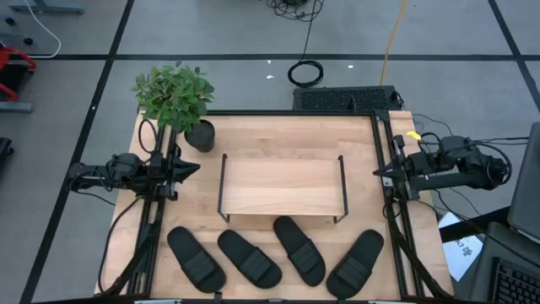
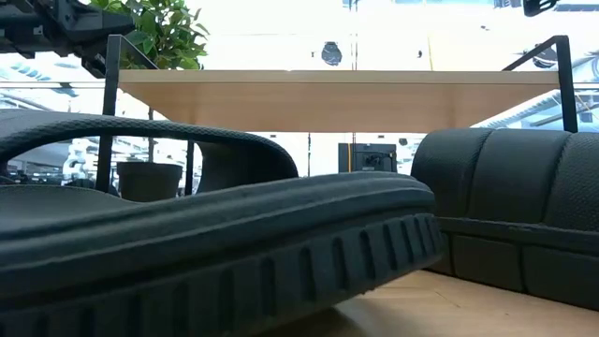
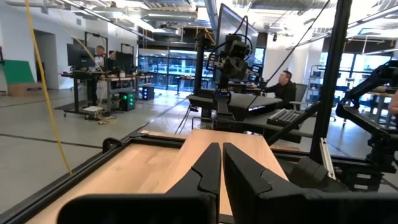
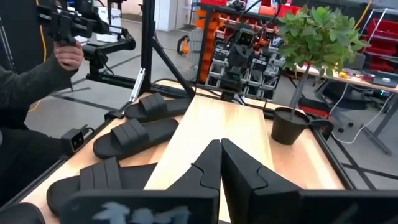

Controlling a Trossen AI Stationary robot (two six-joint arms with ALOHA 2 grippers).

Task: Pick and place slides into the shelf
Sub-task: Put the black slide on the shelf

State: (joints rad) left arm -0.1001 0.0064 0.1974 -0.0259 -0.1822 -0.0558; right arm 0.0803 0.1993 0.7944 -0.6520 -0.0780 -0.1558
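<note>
High view shows me four slides [image 1: 278, 253] at 6 o'clock on the bench [image 1: 253, 135], below the empty shelf [image 1: 283, 184], both my left gripper [image 1: 192, 168] and right gripper [image 1: 380, 173] pinched together, so reaching down unopened might just shove one.
</note>
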